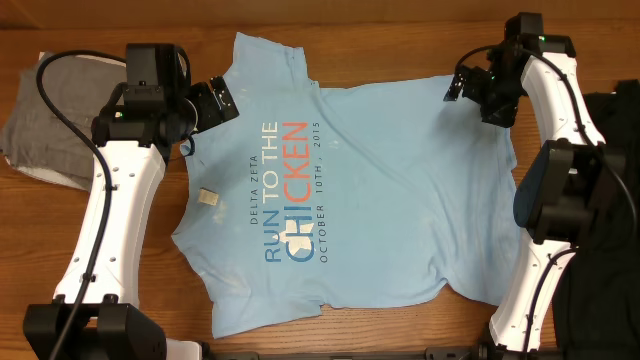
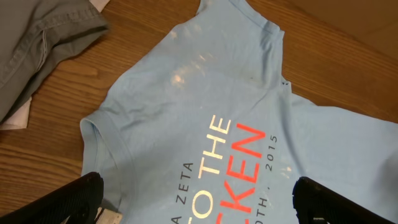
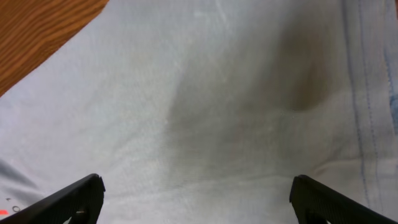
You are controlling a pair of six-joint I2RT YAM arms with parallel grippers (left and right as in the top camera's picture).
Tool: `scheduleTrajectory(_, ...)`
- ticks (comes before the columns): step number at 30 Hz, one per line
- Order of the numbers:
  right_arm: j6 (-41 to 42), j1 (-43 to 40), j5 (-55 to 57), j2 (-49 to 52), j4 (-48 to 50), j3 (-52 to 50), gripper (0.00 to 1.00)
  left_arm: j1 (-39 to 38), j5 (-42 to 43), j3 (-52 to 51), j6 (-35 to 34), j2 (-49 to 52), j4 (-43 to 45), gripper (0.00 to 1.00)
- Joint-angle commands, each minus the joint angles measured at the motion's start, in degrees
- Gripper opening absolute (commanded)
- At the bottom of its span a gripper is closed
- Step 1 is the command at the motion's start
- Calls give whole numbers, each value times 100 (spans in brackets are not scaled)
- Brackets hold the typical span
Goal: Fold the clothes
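Note:
The clothes are one light blue T-shirt [image 1: 350, 190], spread flat on the wooden table with the "RUN TO THE CHICKEN" print facing up. My left gripper [image 1: 215, 100] hovers open over the shirt's upper left part, near a sleeve. In the left wrist view the gripper [image 2: 199, 205] has its fingers [image 2: 78, 199] wide apart above the printed shirt [image 2: 205, 93], nothing between them. My right gripper [image 1: 470, 85] stands open over the shirt's upper right corner. Seen from the right wrist, the gripper [image 3: 196, 199] is spread over plain blue fabric [image 3: 217, 112], holding nothing.
A grey garment [image 1: 50, 115] lies at the table's upper left, also in the left wrist view as grey cloth [image 2: 37, 43]. A small beige tag [image 1: 207, 197] rests on the shirt's left side. Dark material [image 1: 615, 200] sits at the far right. Bare wood [image 3: 37, 31] shows beside the shirt.

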Motion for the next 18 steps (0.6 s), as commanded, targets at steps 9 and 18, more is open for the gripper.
scheduleTrajectory(9,216,98,949,-46,435,118,4,11,39,22,44,35,7,100)
scheduleTrajectory(18,155,136,1272,175,1060,118,4,15,39,22,44,35,7,100)
